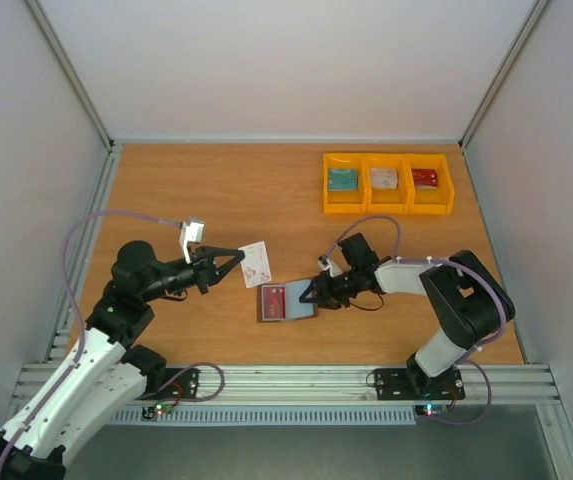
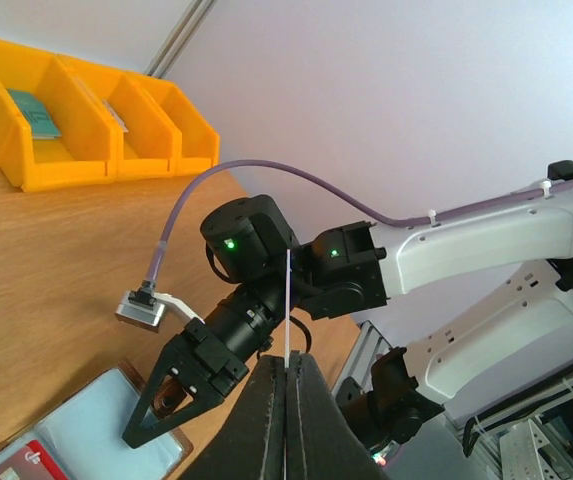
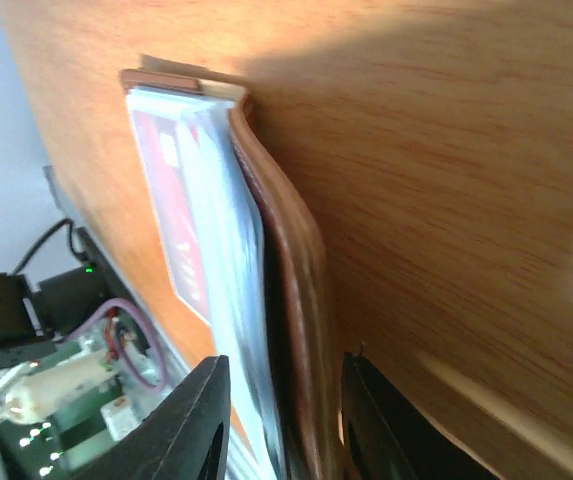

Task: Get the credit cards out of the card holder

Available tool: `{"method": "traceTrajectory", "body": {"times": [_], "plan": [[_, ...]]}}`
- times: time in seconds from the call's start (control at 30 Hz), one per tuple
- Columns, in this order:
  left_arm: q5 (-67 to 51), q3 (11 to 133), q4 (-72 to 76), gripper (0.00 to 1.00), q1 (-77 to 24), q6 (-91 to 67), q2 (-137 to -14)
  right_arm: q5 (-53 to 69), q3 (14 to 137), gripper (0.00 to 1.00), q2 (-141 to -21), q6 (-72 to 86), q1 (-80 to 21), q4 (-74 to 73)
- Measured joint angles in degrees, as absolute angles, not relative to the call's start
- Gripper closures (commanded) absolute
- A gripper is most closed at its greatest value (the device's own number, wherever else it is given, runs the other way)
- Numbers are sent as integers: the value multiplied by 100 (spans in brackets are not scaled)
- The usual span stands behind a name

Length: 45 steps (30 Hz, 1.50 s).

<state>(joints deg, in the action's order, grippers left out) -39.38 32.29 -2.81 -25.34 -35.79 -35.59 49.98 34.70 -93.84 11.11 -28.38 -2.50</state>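
Looking down from above, we find the card holder (image 1: 296, 303) lying open on the tabletop (image 1: 196, 190), its right edge between the fingers of the right end effector (image 1: 308, 295). A red card (image 1: 273, 299) sits in its left half. The whitish card (image 1: 255, 263) is just up and left of the holder, at the tip of the left end effector (image 1: 234, 264).

The holder is brown leather outside with a smooth blue-grey lining. From the right wrist its edge looks thick and rounded, and the red card looks flat and glossy. The whitish card is a thin stiff rectangle, a mere line when seen edge-on from the left wrist. The tabletop is wood-grain laminate, and three yellow plastic bins (image 1: 387, 206) stand at the far right.

The left end effector is clamped tight on the whitish card. The right one is narrowly parted astride the holder's edge, with a sliver of gap on the leather side; we cannot tell whether its fingers (image 3: 201, 425) press it
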Motion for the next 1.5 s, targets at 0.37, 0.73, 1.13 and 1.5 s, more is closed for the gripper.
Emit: {"method": "traceTrajectory", "body": {"times": [0.37,0.73,1.13,1.5], "plan": [[-3955,3179,-183,100,-2536,-3605,-3559,3358,3590,32,-8147,624,-2536,-2246],[-4171,3166,104,100,-2536,-3553,-3564,2401,5894,6,-5531,-989,-2528,-4241],[-4731,3166,617,100,-2722,-3538,-3686,4582,6606,36,-6659,-1656,-4224,-2672],[-4869,3168,764,100,-2803,-3551,-3695,5127,6613,99,-7043,-1796,-4305,-2418]]}}
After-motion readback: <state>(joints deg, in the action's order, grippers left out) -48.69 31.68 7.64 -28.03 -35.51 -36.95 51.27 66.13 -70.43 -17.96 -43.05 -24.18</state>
